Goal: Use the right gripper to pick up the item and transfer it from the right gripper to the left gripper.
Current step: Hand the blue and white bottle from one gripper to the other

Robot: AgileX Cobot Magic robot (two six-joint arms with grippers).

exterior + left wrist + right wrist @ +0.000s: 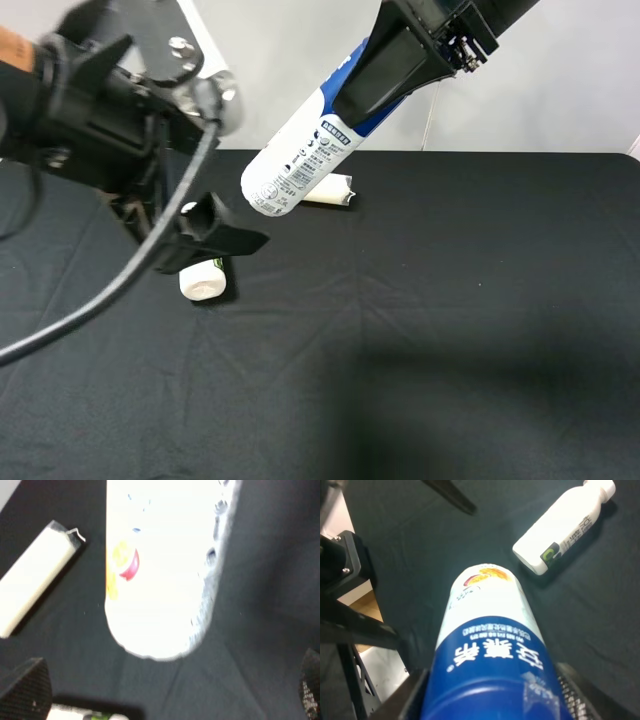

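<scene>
Right gripper [372,85] clamps the tilted blue-and-white bottle [300,165] aloft; left gripper [215,232] gapes wide, empty. We note black cloth [450,330], white wall [560,90].

The item [298,160] hangs tilted above the table [450,330], with its upper end in the right gripper [395,65]. Just behind the item's lower end, a tube [332,190] lies on the table. Left of that end and nearer the front, the left gripper [215,232] hangs over a capped bottle [203,280] lying on the table.
</scene>
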